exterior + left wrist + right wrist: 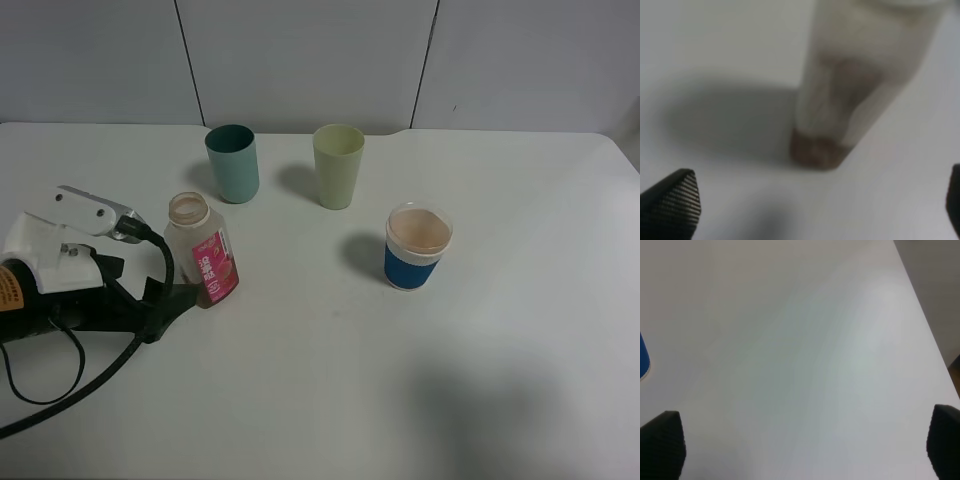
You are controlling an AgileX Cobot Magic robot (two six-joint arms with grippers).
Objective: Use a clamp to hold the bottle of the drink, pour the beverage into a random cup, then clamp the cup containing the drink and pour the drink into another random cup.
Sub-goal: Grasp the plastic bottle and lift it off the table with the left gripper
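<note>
The open drink bottle [203, 252] with a pink label stands upright at the table's left and looks nearly empty. It fills the left wrist view [850, 90], blurred, with a brownish remnant at its base. My left gripper [150, 285] is open just left of the bottle, not touching it; its fingertips [671, 200] stand wide apart. A blue-sleeved cup [417, 246] holds pinkish drink at centre right. A teal cup [233, 163] and a pale green cup [338, 166] stand at the back. My right gripper [805, 450] is open over bare table; the blue cup's edge [643, 360] shows beside it.
The white table [330, 380] ends at a grey wall behind the cups. The left arm's black cable [90, 385] loops over the front left. The table's edge [927, 320] shows in the right wrist view. The right arm is outside the exterior view.
</note>
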